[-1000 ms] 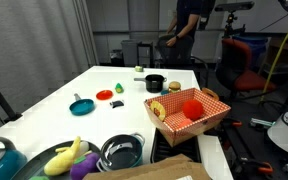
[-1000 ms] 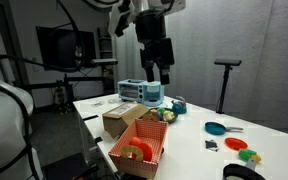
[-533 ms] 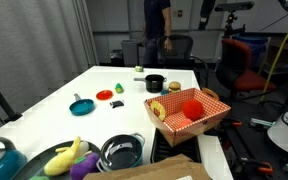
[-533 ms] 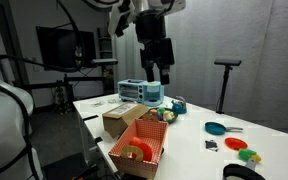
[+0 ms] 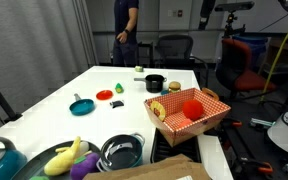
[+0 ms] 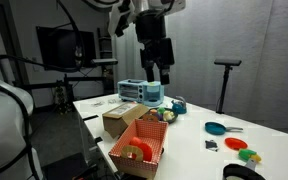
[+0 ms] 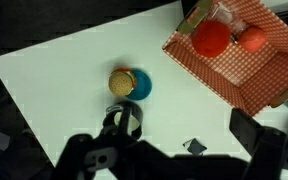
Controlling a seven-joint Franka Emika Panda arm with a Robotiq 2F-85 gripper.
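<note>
Gripper [image 6: 159,76] is parked high over the table, fingers spread wide & nothing btwn them, so empty-handed rn. Straight under it in the wrist view is a small black pot [image 7: 124,120] on the white table [image 7: 54,90], just beside a blue dish [image 7: 136,86] w/ a tan round thing on it. The red-checked basket [image 7: 249,75] sits apart from the pot, w/ a red ball [image 7: 212,38] + something orange inside. Imo basically zero progress: pot untouched, so the whole reach-down & grab is yet to do. Teal pan [image 5: 81,105] and a person [image 5: 127,30] at the back are well away.
</note>
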